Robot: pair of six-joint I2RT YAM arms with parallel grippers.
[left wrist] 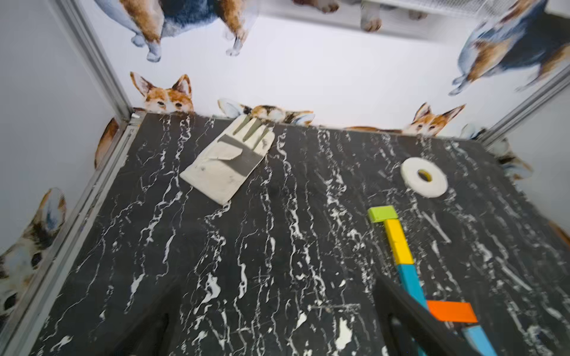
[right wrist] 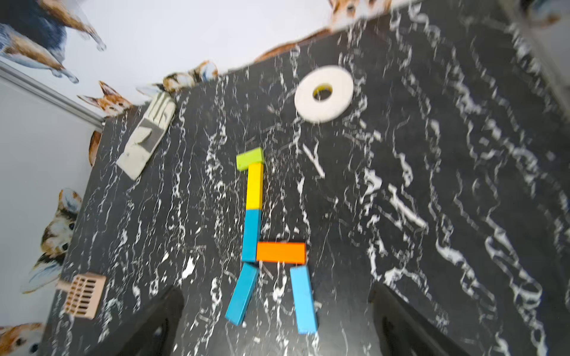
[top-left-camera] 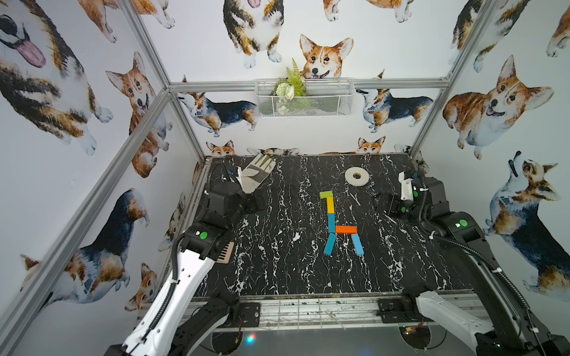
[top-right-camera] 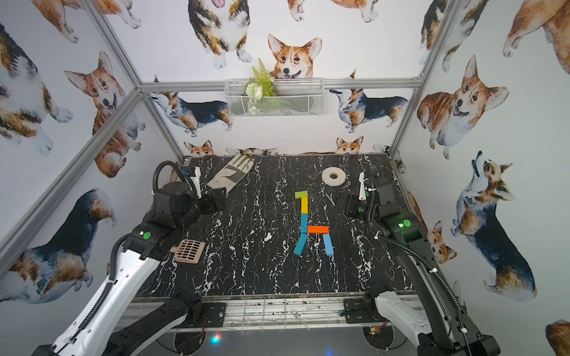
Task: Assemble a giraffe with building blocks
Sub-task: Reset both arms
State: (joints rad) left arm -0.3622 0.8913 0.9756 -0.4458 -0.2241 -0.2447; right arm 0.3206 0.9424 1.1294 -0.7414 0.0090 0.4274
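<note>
Left gripper (left wrist: 277, 336) and right gripper (right wrist: 277, 334) hung released, empty, either side of the giraffe (top-left-camera: 331, 222), whose blocks (right wrist: 280, 252) apparently touched, flat on the table (top-left-camera: 277, 262).

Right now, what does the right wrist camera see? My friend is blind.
A block giraffe lies on the black marble table: green head, yellow and blue neck, orange body, two blue legs. A white tape roll sits nearby.
</note>
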